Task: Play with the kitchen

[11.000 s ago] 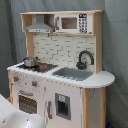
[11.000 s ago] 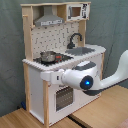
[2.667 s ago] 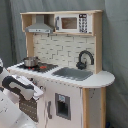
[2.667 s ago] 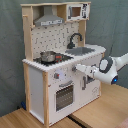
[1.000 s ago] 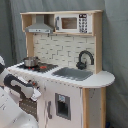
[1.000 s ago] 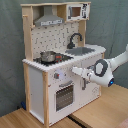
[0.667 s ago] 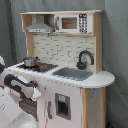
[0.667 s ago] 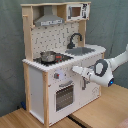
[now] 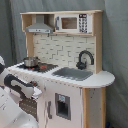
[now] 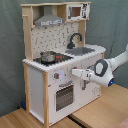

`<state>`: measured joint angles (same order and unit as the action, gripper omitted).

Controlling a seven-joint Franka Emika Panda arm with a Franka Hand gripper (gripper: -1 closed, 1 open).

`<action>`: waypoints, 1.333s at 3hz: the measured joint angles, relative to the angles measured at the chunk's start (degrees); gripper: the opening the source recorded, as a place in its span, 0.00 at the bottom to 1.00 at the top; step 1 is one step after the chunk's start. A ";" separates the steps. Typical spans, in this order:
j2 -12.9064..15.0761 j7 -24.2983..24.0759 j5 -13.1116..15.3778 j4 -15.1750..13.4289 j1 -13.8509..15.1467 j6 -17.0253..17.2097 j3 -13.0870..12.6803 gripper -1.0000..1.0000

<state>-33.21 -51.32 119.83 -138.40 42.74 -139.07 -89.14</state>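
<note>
Arm [image 10: 107, 67] level; pincer [image 10: 75, 73] near kitchen [image 10: 55, 55] knobs; fingers' spread indiscernible

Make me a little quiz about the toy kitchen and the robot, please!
1. True or false: a small metal pot sits on the black stovetop with red rings.
2. What is mounted beside the grey hood? A) microwave B) toaster C) kettle
3. Fill in: the black curved faucet stands behind the ____.

Key: 1 true. 2 A, the small microwave. 3 sink.
</note>
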 joint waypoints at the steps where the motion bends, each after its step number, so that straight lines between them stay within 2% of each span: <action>1: 0.00 6.50 -0.01 -0.05 0.00 0.00 0.02 0.00; 4: -0.03 24.99 -0.15 -0.22 -0.01 0.32 0.02 0.00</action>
<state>-33.23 -26.32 119.68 -138.62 42.73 -138.75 -89.12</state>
